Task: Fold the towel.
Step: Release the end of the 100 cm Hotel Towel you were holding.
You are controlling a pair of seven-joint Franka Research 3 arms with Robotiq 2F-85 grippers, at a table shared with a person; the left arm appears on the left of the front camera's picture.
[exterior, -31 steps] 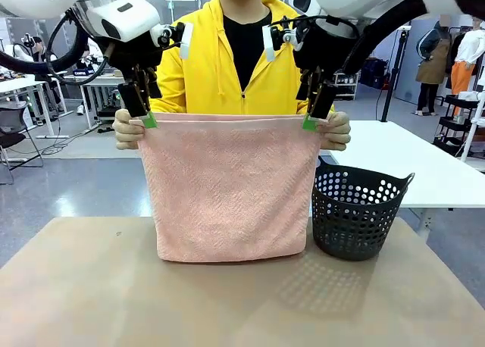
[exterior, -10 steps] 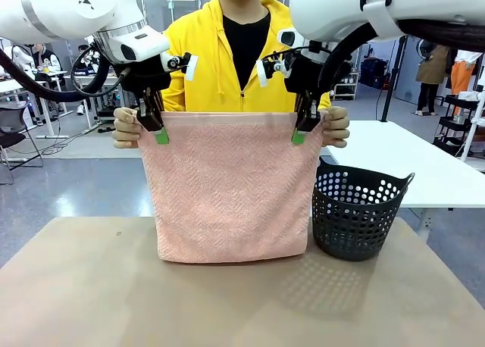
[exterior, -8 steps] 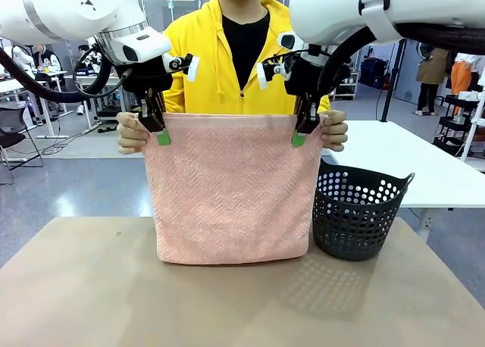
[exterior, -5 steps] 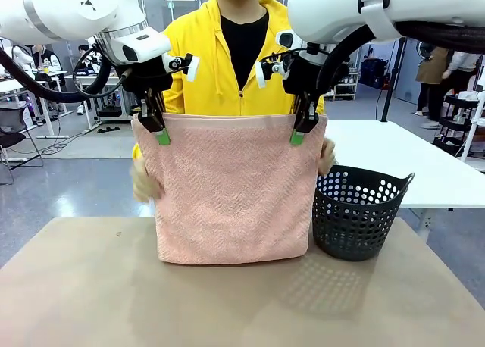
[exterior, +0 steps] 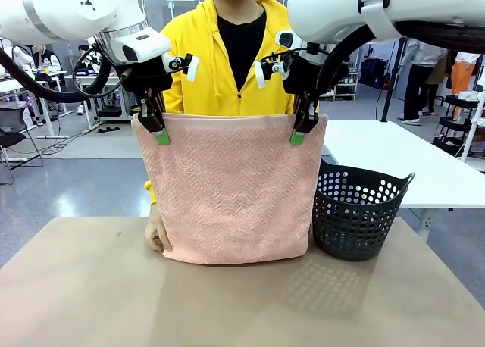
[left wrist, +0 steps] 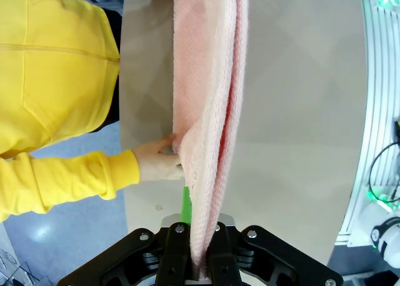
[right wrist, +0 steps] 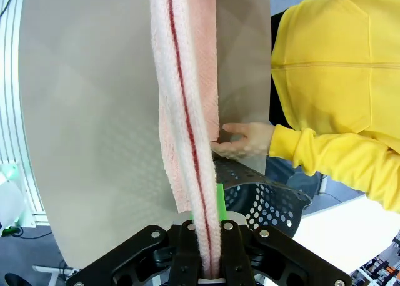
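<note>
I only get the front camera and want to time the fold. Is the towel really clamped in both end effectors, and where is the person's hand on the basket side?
Observer: On the left wrist camera, the left end effector is shut on the towel, with both hanging layers running between its fingers.
Operator: And the right one?
Observer: On the right wrist camera, the right end effector is shut on the same doubled edge.
Operator: The hand?
Observer: That hand is behind the towel, pinching its lower corner right beside the basket.

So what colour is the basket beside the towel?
The basket is black, perforated; front view shows it best.
</note>
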